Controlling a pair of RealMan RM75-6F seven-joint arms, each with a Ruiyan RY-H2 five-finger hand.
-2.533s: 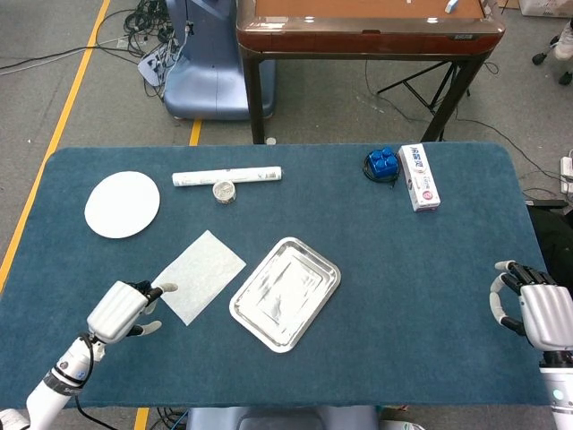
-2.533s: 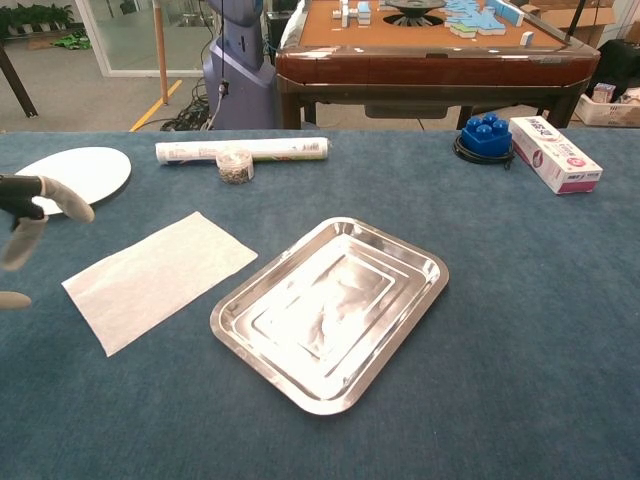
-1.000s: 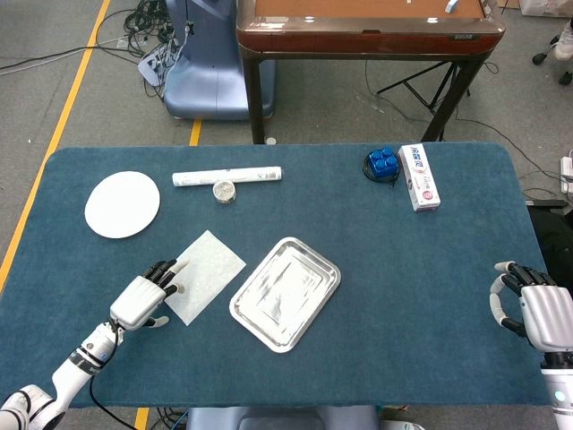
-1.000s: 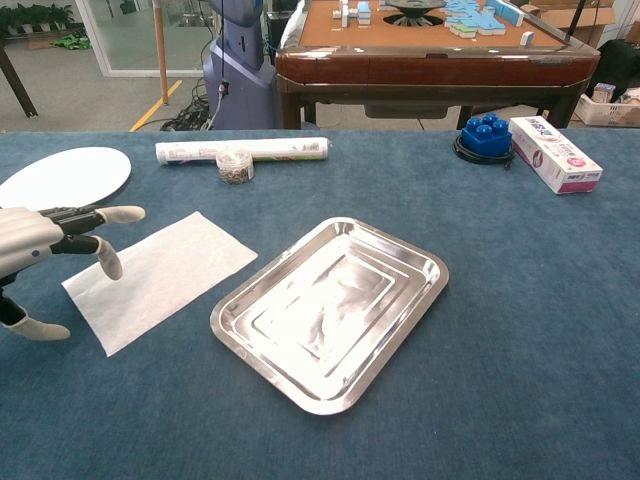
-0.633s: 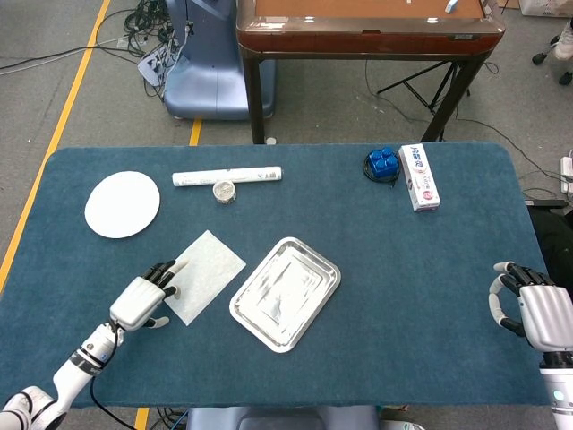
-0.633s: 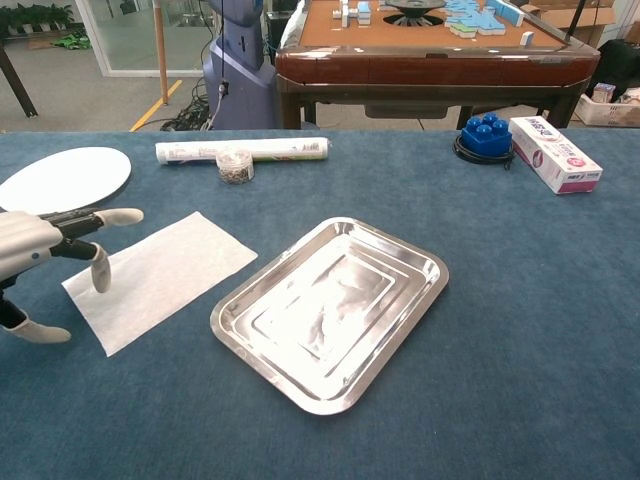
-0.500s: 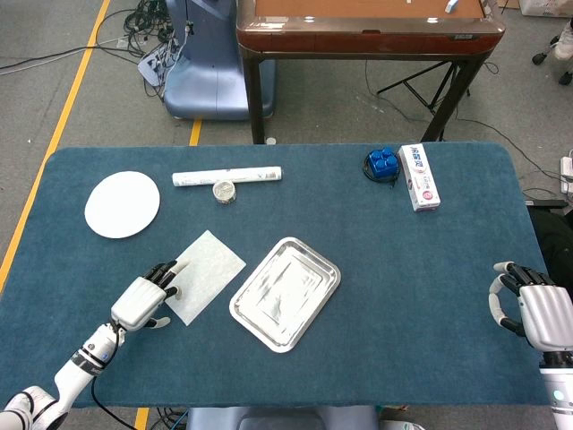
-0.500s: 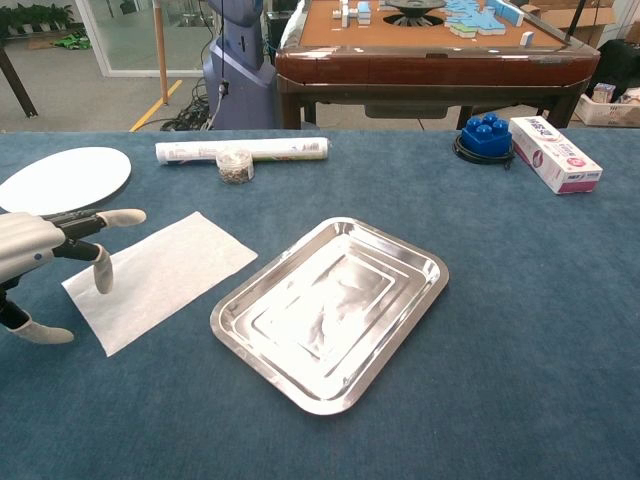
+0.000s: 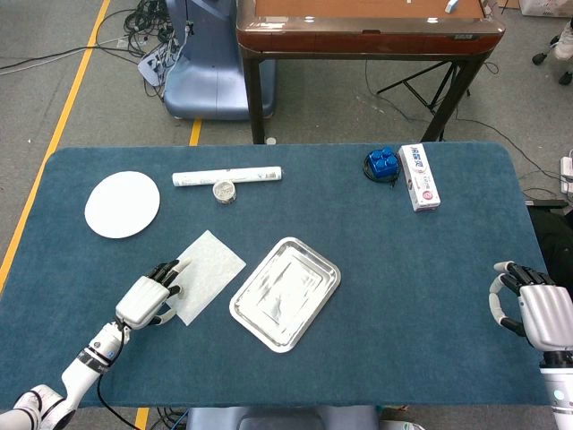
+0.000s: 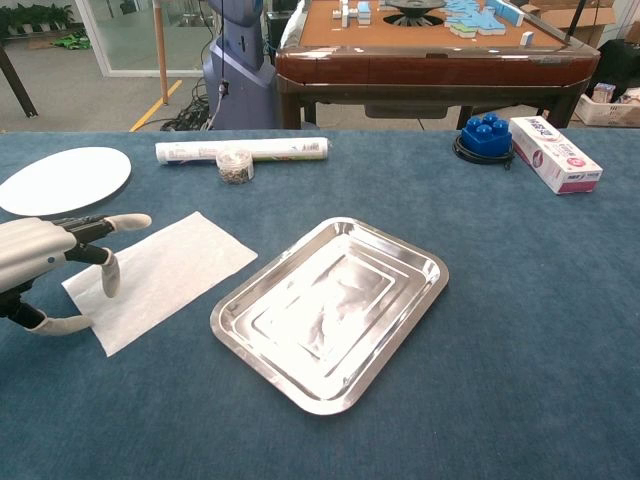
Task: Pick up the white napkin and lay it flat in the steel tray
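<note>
The white napkin (image 9: 210, 271) (image 10: 165, 272) lies flat on the blue cloth, just left of the steel tray (image 9: 243, 309) (image 10: 419, 303). The tray holds nothing. My left hand (image 9: 148, 298) (image 10: 45, 262) hovers over the napkin's near left corner with its fingers spread and pointing toward the tray; it holds nothing. Whether a fingertip touches the paper is unclear. My right hand (image 9: 535, 312) waits at the table's right edge, fingers curled loosely apart and empty; only the head view shows it.
A white round plate (image 9: 123, 204) (image 10: 62, 179) lies at the far left. Behind the napkin are a paper roll (image 9: 227, 176) (image 10: 243, 150) and a small jar (image 9: 224, 192) (image 10: 235, 164). A blue block (image 9: 382, 163) (image 10: 485, 134) and a white box (image 9: 419, 176) (image 10: 555, 153) sit far right.
My left hand has come down low over the napkin's near left corner. The napkin, the tray and my right hand have stayed put.
</note>
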